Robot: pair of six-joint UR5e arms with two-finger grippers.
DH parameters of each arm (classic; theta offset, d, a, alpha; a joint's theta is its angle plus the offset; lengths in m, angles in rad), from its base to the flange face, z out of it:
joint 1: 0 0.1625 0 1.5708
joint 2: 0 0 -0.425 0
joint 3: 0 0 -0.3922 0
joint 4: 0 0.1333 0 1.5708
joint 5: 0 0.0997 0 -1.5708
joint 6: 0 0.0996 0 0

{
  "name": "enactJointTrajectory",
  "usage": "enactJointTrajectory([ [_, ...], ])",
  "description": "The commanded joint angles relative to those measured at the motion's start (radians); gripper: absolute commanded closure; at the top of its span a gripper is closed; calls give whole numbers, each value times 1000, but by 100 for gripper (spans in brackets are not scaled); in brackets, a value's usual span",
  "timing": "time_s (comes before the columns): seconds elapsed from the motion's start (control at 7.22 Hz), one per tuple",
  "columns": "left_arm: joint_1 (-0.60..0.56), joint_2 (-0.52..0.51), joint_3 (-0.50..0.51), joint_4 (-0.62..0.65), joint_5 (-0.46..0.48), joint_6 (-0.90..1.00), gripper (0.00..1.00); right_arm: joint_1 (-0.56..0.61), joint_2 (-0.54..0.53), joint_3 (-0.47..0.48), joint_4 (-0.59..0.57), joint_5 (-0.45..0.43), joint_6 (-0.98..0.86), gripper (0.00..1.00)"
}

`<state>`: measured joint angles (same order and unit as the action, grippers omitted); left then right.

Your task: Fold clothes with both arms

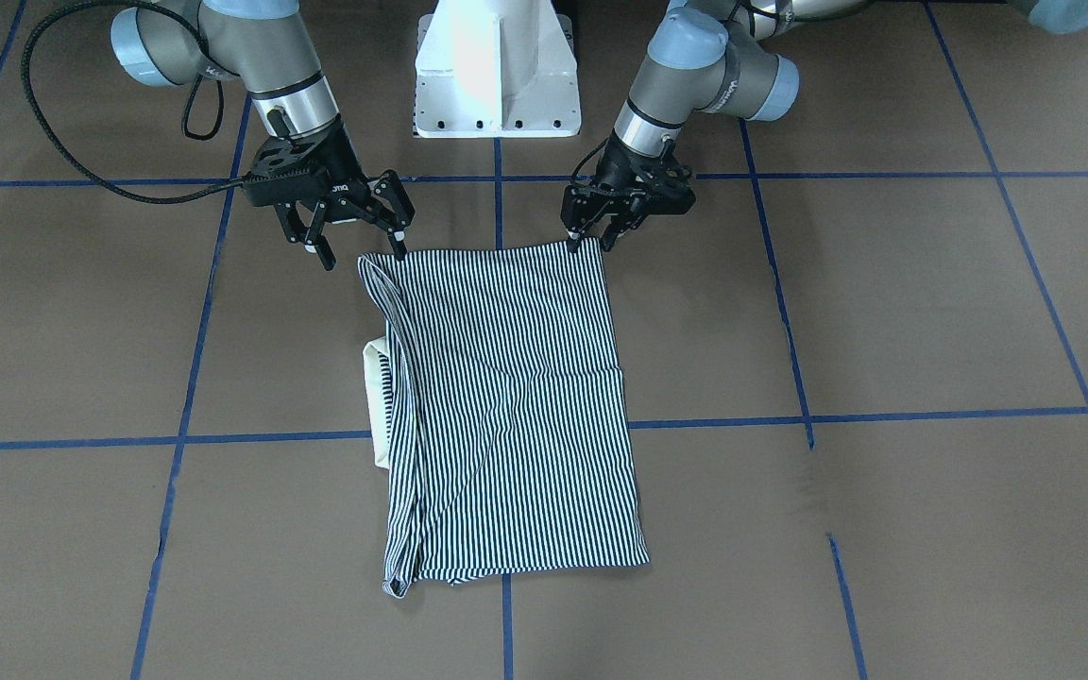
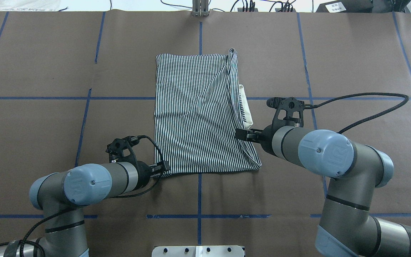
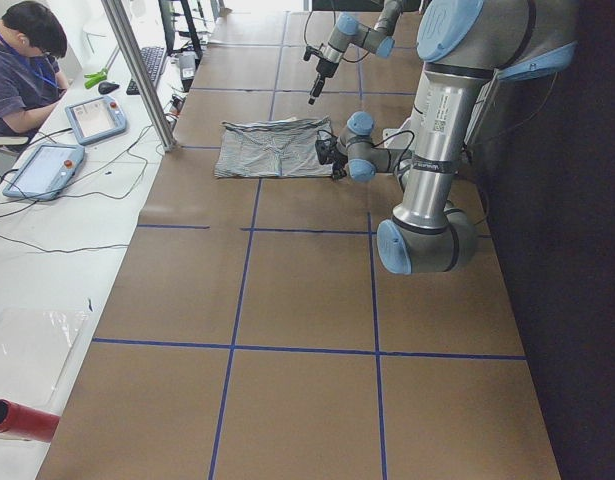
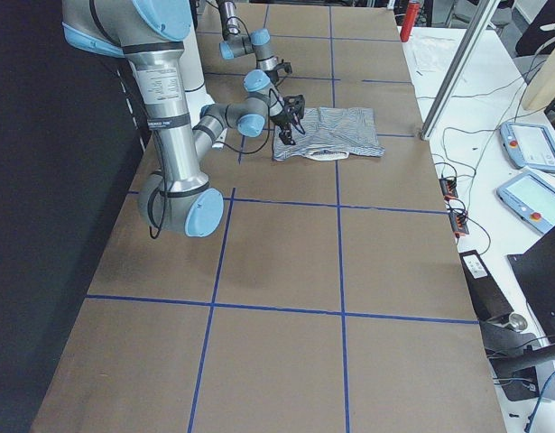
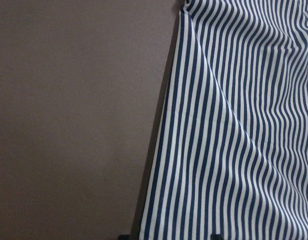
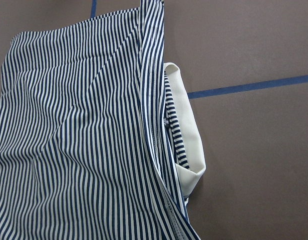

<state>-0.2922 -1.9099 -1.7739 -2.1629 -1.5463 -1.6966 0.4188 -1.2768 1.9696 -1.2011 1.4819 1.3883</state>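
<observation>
- Jaws of the right gripper (image 1: 365, 257) stand wide apart in the front-facing view. One finger ends at a corner of the polo shirt (image 1: 506, 406), and we cannot tell whether it touches the cloth.
- On the left gripper (image 1: 589, 244) we see a narrower gap, with the fingers parted low at the other corner on the robot's side. Nothing we can see is pinched.
- In the left wrist view only the very ends of the fingertips (image 5: 124, 237) show, cut off by the bottom edge. The striped hem runs up between them.
- From overhead, both grippers point away from us and are foreshortened, so we cannot read their openings there. The right one also covers a stretch of the polo shirt's right edge.
- We find the polo shirt lying flat on the brown table (image 1: 884, 312) as a folded rectangle, in the middle and straddling the blue tape lines (image 1: 884, 414).
- Its cream collar (image 1: 376, 406) is mostly tucked under the top striped layer. Only a strip of it sticks out on the robot's right side, seen best in the right wrist view.
- From the side views the polo shirt is small and far off. We make out little beyond the two grippers held near it.
- At the top of the front-facing view, the frame cuts off the white pedestal base (image 1: 497, 76).
</observation>
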Motion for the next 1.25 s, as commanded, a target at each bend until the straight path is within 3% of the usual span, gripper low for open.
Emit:
enactJointTrajectory([
  [0.0, 2, 0, 1, 0, 0, 0, 39, 0, -1, 0, 0, 0, 3, 0],
  [0.14, 2, 0, -2, 0, 0, 0, 58, 0, -1, 0, 0, 0, 5, 0],
  [0.28, 2, 0, -7, 0, 0, 0, 92, 0, -3, -1, 0, -2, 6, 0],
  [0.42, 2, 3, -7, 0, 0, 0, 100, 0, -3, 0, 0, -2, 8, 0],
  [0.69, 2, 3, -7, 0, 0, 3, 100, -3, -3, -3, -2, -2, 11, 0],
  [0.83, 4, 0, -7, 0, 0, 3, 100, -11, 10, -15, -15, -3, 122, 4],
  [1.11, 5, -6, -7, 0, 0, 3, 100, -28, 148, -37, -282, -3, 317, 14],
])
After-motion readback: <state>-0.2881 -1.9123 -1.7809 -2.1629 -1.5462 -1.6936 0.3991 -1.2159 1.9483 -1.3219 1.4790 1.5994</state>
